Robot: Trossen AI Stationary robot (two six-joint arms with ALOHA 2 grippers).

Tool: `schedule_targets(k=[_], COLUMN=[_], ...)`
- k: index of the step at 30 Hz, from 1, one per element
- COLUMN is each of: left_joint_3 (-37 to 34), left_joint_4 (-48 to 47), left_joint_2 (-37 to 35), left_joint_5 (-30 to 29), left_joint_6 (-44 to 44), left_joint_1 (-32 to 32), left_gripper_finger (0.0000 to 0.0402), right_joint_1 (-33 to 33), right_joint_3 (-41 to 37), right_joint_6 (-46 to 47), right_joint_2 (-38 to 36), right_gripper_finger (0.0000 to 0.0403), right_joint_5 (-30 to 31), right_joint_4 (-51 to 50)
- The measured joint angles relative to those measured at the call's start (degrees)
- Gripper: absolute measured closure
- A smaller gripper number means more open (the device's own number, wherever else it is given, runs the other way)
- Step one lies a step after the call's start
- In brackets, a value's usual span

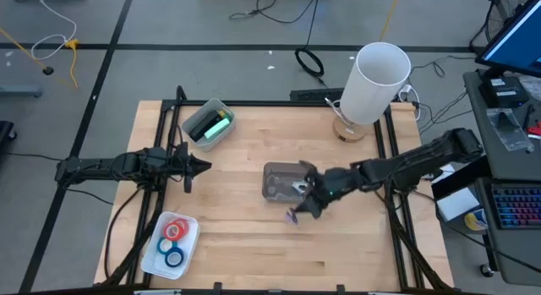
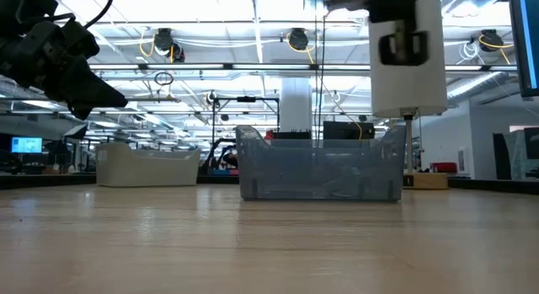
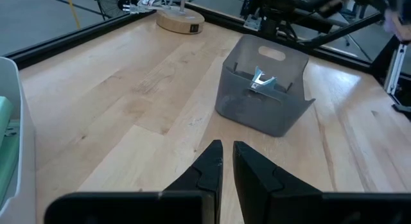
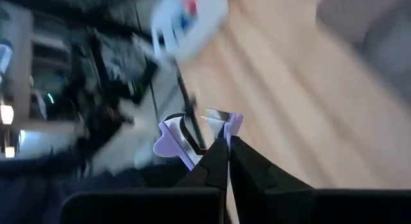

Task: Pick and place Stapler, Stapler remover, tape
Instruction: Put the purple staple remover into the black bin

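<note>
Gripping a lilac staple remover (image 4: 192,137) in the right gripper (image 4: 225,150), fingers clamped on it, just beside the grey bin (image 1: 283,182). Resting left gripper (image 3: 226,169) nearly closed. No legible writing.

Stapler (image 1: 215,127) lying in the clear bin (image 1: 221,139); tape rolls (image 1: 173,240) sitting in the white tray (image 1: 152,259).

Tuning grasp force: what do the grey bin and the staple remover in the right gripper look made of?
Grey bin: seemingly translucent smoked plastic, smooth and semi-gloss; the low view shows the room through its walls, and a handle slot looks moulded in.

Staple remover, clamped in the right gripper: lilac plastic shells, matte, with bright claws that look like polished metal from their glint. A similar shiny piece sits inside the bin.
</note>
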Motion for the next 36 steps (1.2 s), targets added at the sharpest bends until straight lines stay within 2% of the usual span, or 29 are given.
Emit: schedule_targets(k=[5,13,24,36], left_joint_3=[0.00,-0.02,-0.02,-0.02], left_joint_4=[0.00,0.06,0.02,0.01], left_joint_2=[-0.02,-0.02,-0.02,-0.02], left_joint_5=[0.01,0.00,-0.11,-0.59], left_joint_6=[-1.36,-1.63,-2.90,-2.76], left_joint_1=[0.00,0.00,0.00,0.00], left_gripper_finger=[0.0364,0.0364,0.0364,0.0364], right_joint_1=[-4.95,-12.46,-15.60,-16.19], right_joint_3=[-0.02,5.96,19.65,26.80], right_joint_6=[-6.33,-22.30,-41.31,-47.70], right_joint_2=[0.19,6.63,17.31,27.87], right_gripper_finger=[0.0402,0.0403,0.0403,0.0403], right_joint_5=[0.95,2.71,5.69,6.84], right_joint_4=[3.47,2.65,-20.91,-30.68])
